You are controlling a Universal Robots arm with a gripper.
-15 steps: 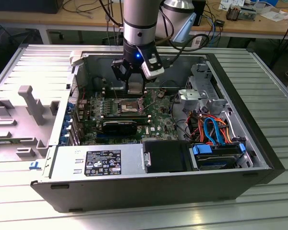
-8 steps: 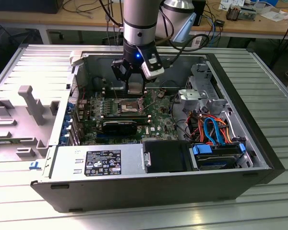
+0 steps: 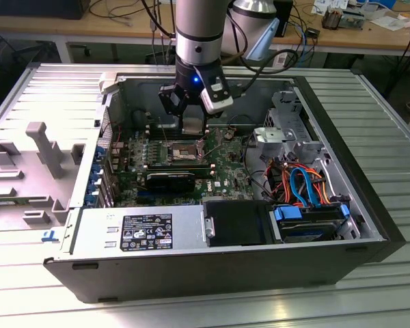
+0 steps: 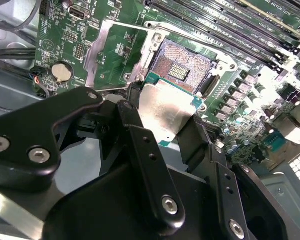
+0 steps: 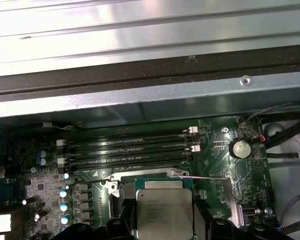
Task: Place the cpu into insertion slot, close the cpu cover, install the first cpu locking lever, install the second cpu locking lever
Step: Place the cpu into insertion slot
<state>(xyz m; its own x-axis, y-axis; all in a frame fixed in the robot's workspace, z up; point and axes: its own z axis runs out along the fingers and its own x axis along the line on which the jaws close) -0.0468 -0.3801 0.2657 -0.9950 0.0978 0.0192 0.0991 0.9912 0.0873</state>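
Observation:
My gripper (image 4: 165,120) is shut on the cpu (image 4: 166,111), a flat silver-grey square held by its edges between two black fingers (image 4: 136,117). It hangs just above the insertion slot (image 4: 184,70), whose dark centre lies bare inside a silver rim. The cpu cover (image 4: 96,56) stands swung open beside the slot, with green board showing through its opening. In the first wrist view the cpu (image 5: 163,212) covers the slot, and a thin locking lever (image 5: 206,177) juts out beside it. In the exterior view the gripper (image 3: 191,128) hovers inside the case over the slot (image 3: 182,152).
Long black memory slots (image 5: 130,150) run beside the socket, and a coin battery (image 5: 240,148) sits nearby. The case walls (image 3: 116,102) enclose the board. A power supply (image 3: 143,229), a drive (image 3: 307,222) and coloured cables (image 3: 301,181) fill the near side.

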